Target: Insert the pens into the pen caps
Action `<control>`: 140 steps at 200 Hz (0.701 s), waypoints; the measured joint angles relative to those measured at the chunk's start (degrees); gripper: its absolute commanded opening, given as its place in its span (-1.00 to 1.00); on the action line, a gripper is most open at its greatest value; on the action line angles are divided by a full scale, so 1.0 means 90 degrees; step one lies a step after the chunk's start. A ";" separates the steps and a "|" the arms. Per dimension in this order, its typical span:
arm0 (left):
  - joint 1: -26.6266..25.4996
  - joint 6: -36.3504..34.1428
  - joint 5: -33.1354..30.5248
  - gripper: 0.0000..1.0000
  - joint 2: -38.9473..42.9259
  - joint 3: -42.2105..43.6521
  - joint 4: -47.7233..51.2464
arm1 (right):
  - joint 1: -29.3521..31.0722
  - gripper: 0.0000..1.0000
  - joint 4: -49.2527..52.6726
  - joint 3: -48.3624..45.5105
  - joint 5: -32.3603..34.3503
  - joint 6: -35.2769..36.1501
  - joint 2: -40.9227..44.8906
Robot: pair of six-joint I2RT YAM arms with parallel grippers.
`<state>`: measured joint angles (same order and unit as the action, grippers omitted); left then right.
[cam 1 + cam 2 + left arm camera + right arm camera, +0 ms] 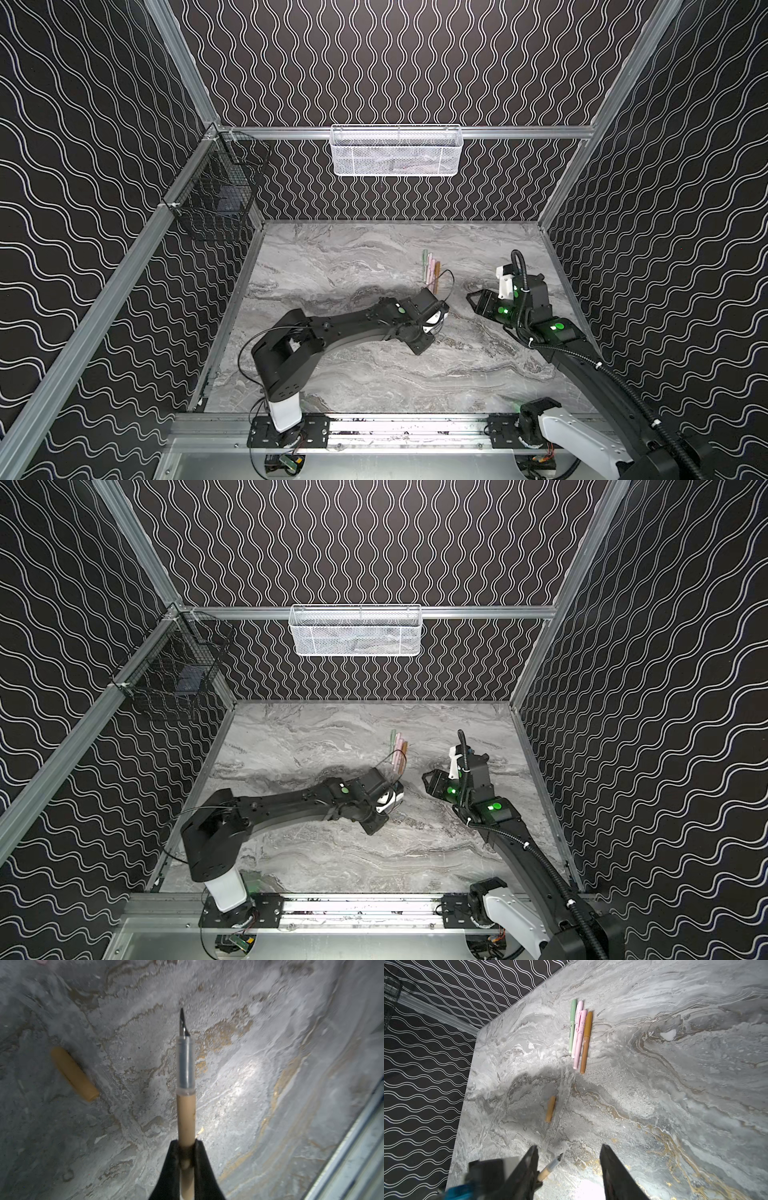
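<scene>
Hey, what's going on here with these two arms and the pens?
The left gripper is shut on an uncapped tan pen, its dark tip pointing out over the marble table. A loose tan cap lies on the table nearby, not yet fitted. The right gripper hangs open and empty close by. Four other pens, green, pink and tan, lie side by side farther back, apparently already capped.

Dim, glare on tabletop [588, 1187], wrist blur

The whole desk [332, 257] is overlooked from high at the front in both top views. From each wrist it is viewed downward, nearer; a tan pen cap [74, 1074] is shared.
</scene>
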<state>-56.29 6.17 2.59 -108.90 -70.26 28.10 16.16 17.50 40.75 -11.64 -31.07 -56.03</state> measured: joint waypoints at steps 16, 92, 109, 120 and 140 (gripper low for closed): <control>0.0143 0.0187 0.0180 -1.00 0.0284 0.0083 -0.0197 | -0.0017 -0.02 -0.0061 0.0010 -0.0228 -0.0058 -0.0085; 0.0928 0.1132 0.1484 -1.00 0.1209 0.0648 -0.1270 | 0.0148 -0.03 -0.1358 -0.0440 -0.1610 -0.0457 0.0209; 0.0957 0.1180 0.1620 -1.00 0.1302 0.0690 -0.1416 | 0.0321 -0.08 -0.1525 -0.0328 -0.1775 -0.0457 0.0002; 0.0971 0.1280 0.1637 -1.00 0.1389 0.0733 -0.1469 | 0.0474 -0.20 -0.1598 -0.0231 -0.1829 -0.0454 -0.0158; 0.0986 0.1297 0.1634 -1.00 0.1562 0.0792 -0.1494 | 0.0741 -0.24 -0.1600 0.0034 -0.1821 -0.0425 -0.0420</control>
<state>-47.42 17.85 17.30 -94.85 -63.13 14.66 22.83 3.09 41.06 -28.03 -34.89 -59.81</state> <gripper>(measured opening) 0.110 0.382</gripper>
